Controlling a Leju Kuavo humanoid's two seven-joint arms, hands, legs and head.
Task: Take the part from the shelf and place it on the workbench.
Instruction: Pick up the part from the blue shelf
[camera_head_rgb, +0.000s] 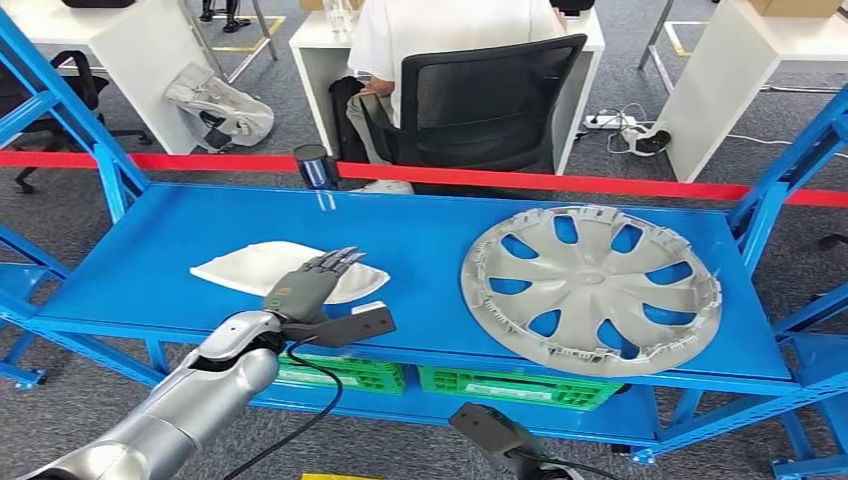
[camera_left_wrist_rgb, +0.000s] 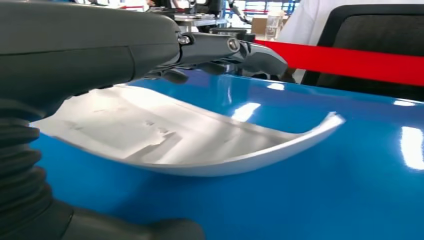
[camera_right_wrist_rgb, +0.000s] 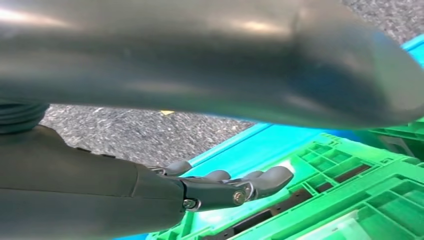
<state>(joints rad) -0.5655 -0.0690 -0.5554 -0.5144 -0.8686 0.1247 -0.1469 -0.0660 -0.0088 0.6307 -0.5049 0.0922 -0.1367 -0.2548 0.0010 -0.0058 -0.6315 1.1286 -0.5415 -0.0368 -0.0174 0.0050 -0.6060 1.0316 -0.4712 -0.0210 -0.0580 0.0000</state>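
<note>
While left hand (camera_head_rgb: 312, 283) hovers fingers-straight over white part (camera_head_rgb: 240, 265), contact unclear; right hand (camera_right_wrist_rgb: 220, 186) empty, half-hidden.

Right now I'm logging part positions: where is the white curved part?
In the head view, the white curved part lies on the left half of the blue shelf, under the left robot hand, left of the silver hubcap.

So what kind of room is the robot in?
Probably a workshop or robot test lab: a blue metal shelf holds a car wheel cover, a red barrier tape runs behind it, and white desks stand beyond.
</note>
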